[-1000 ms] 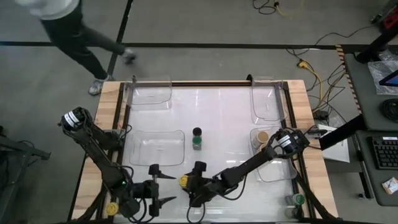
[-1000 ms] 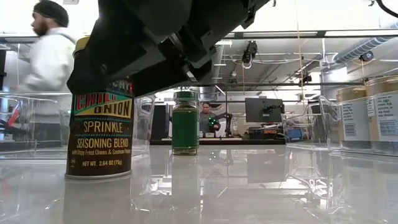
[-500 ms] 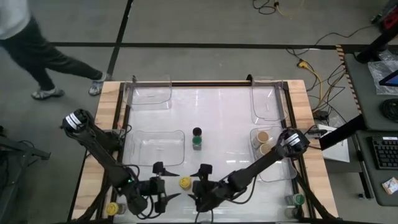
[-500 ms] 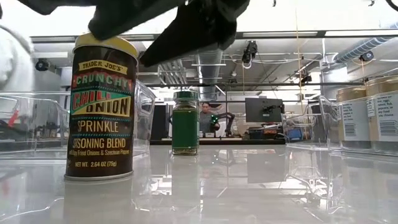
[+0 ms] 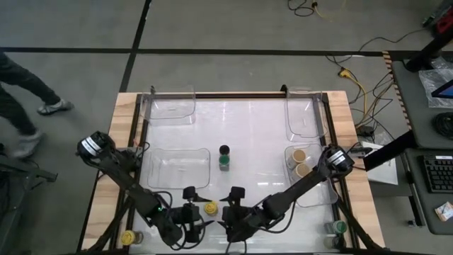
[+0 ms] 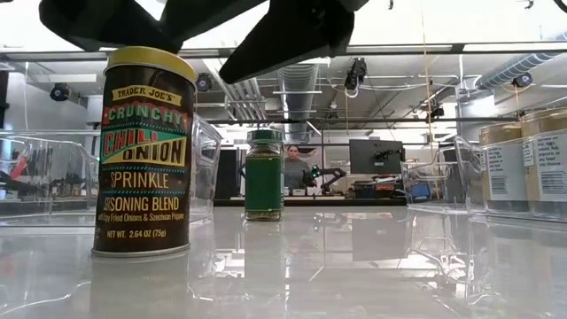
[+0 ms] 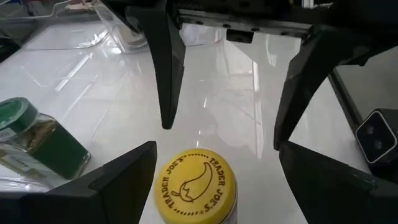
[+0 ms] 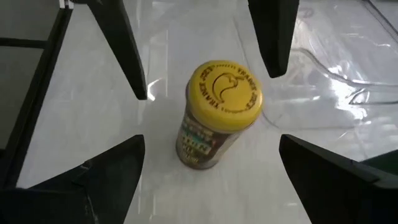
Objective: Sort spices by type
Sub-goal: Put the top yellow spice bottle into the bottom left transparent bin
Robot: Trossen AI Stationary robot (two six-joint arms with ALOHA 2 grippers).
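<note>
A spice jar with a yellow lid (image 5: 210,208) stands upright on the white table near its front edge; the low view shows its dark label (image 6: 143,151). My left gripper (image 5: 197,208) is open just left of it, fingers either side of the lid (image 7: 196,185) without touching. My right gripper (image 5: 229,208) is open just right of the jar (image 8: 221,112), also clear of it. A green jar (image 5: 224,163) and a black-lidded jar (image 5: 224,150) stand mid-table. Two tan-lidded jars (image 5: 302,161) sit in the right tray.
Clear plastic trays stand at far left (image 5: 172,106), far right (image 5: 304,113), mid left (image 5: 177,168) and mid right (image 5: 315,188). A yellow-lidded jar (image 5: 127,237) and a green-lidded jar (image 5: 340,228) sit on the white surface at the near corners. A person walks past at far left (image 5: 18,78).
My right gripper has opened, let go of the yellow-lidded jar and lifted back toward the table's right; the jar stays upright on the table. My left gripper has come down and toward the jar from the left, staying open.
</note>
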